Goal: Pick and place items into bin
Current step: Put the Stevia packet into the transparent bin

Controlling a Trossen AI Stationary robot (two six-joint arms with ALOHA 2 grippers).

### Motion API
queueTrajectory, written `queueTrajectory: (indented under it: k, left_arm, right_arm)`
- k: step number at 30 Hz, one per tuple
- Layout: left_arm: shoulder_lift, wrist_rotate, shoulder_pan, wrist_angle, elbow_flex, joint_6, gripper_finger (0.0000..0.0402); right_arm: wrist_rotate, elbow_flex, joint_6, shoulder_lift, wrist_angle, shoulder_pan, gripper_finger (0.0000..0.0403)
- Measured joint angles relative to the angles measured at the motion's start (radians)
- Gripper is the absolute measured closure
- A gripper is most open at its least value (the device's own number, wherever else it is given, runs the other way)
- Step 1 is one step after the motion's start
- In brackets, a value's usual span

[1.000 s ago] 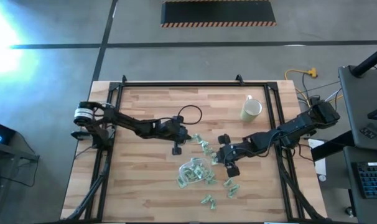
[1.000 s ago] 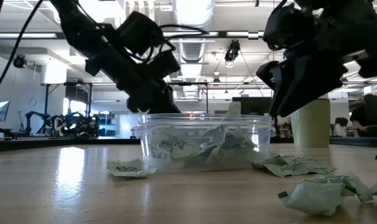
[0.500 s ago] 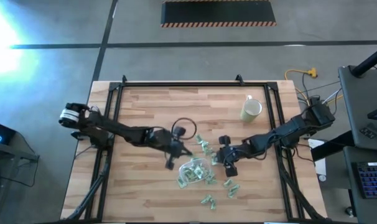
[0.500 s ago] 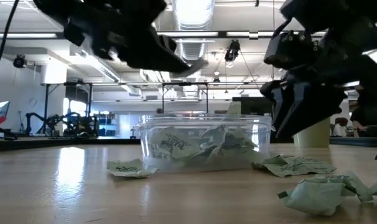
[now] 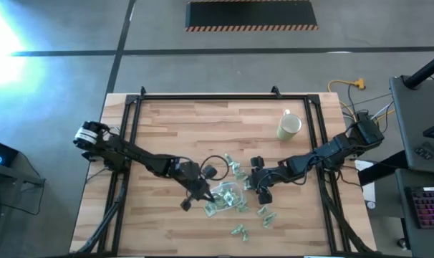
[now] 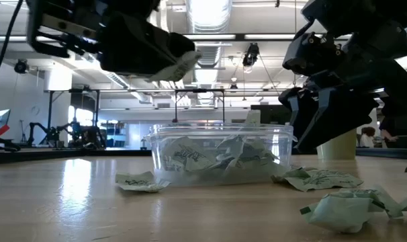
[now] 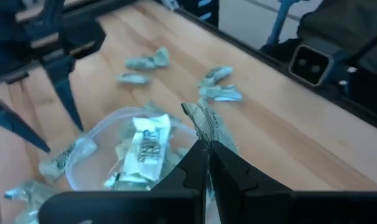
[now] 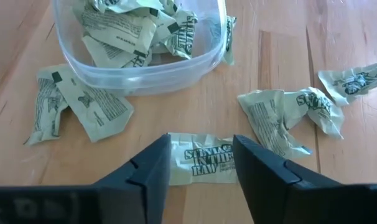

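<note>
The bin (image 5: pixel 223 195), a clear oval tub, stands on the wooden table with several pale-green packets inside; it also shows in the low view (image 6: pixel 220 158). My left gripper (image 5: pixel 205 190) hangs over the bin's left rim (image 7: pixel 107 127), shut on a packet (image 6: pixel 180 64). My right gripper (image 5: pixel 258 186) is open just right of the bin. Its fingers (image 8: pixel 154 165) stand low on either side of a flat packet (image 8: pixel 204 163) that lies on the table. My left gripper (image 7: pixel 207 146) pinches a crinkled pale-green packet by its lower edge (image 7: pixel 201 124) between the two fingertips. The fingers slant down from the table's left. The packet is lifted clear and sticks out beyond the tips, above the bin.
Loose packets lie around the bin: far of it (image 5: pixel 235 170), near and right of it (image 5: pixel 263 215) and toward the near edge (image 5: pixel 238 231). A cream mug (image 5: pixel 289 126) lies far right. A dark frame (image 5: pixel 203 97) borders the table.
My left gripper has risen from the table behind the bin with a packet in its shut fingers and has swung toward the near edge, ending over the bin's left side. My right gripper has sunk slightly toward the table, opening wider.
</note>
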Motion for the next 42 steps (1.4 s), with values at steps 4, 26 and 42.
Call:
queueTrajectory:
  k: [4, 26, 42]
  left_arm:
    - [0.051, -0.001, 0.008, -0.002, 0.039, -0.003, 0.0402]
    - [0.141, -0.07, 0.032, -0.077, 0.102, -0.059, 0.0328]
    - [0.071, -0.07, 0.031, -0.085, 0.098, -0.059, 0.0276]
  right_arm:
    - [0.0, -0.003, 0.002, 0.0, 0.0, 0.0, 0.022]
    - [0.0, -0.036, 0.013, 0.0, 0.066, 0.0, 0.0207]
    - [-0.002, -0.01, -0.005, 0.14, 0.142, -0.01, 0.0207]
